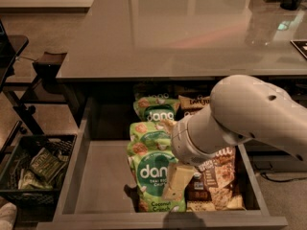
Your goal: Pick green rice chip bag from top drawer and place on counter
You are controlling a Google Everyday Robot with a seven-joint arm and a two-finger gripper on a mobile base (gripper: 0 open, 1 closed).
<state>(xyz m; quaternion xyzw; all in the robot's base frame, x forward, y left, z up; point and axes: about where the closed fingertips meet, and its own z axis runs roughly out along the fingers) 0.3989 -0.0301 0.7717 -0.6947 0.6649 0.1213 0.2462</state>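
Three light-green "dang" rice chip bags lie in a row in the open top drawer [100,181]: the front one [151,176], the middle one [146,135] and the back one [153,110]. My gripper [175,181] hangs from the large white arm and is above the drawer, over the right side of the front green bag, covering part of it. The glossy grey counter [168,32] spreads above and behind the drawer.
Brown snack bags [216,174] lie on the drawer's right side, with another [194,102] at the back. A black wire basket [36,171] holding packets stands on the floor to the left. A dark stand [29,80] is at far left.
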